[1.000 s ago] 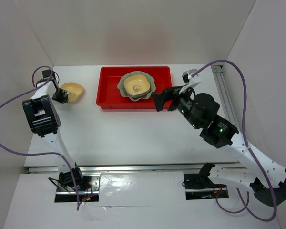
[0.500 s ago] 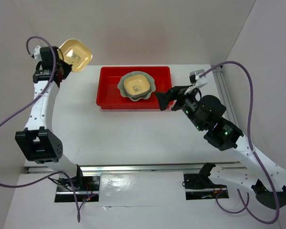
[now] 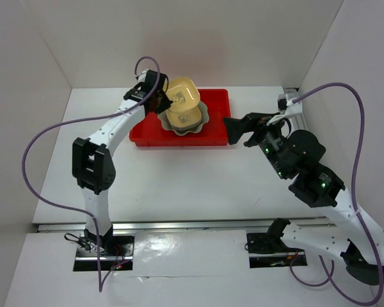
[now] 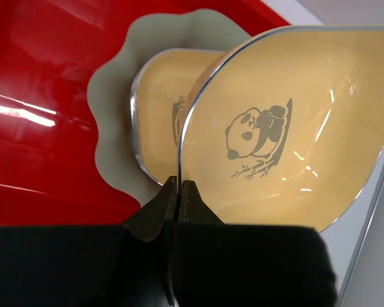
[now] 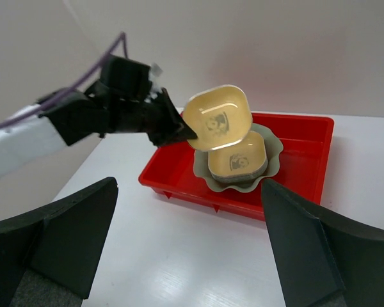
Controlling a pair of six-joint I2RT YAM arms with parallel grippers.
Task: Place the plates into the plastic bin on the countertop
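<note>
My left gripper [image 3: 161, 102] is shut on the rim of a yellow rounded-square plate [image 3: 182, 94] with a panda print, held tilted above the red plastic bin [image 3: 147, 131]. In the left wrist view the fingers [image 4: 179, 198] pinch that plate [image 4: 288, 121] by its edge. Below it a stack of small plates topped by another yellow one [image 3: 182, 118] sits in the pale green scalloped dish [image 3: 203, 115] inside the bin. My right gripper [image 3: 237, 131] is open and empty, to the right of the bin over the white countertop [image 3: 179, 179]. The right wrist view shows the held plate [image 5: 217, 118] and the stack [image 5: 240, 160].
White walls enclose the countertop on three sides. A metal rail [image 3: 304, 121] runs along the right edge. The left arm's purple cable [image 3: 51, 134] loops over the left side.
My left gripper has swung right from the far left corner to above the bin, carrying the yellow plate. My right gripper has drawn back a little to the right.
</note>
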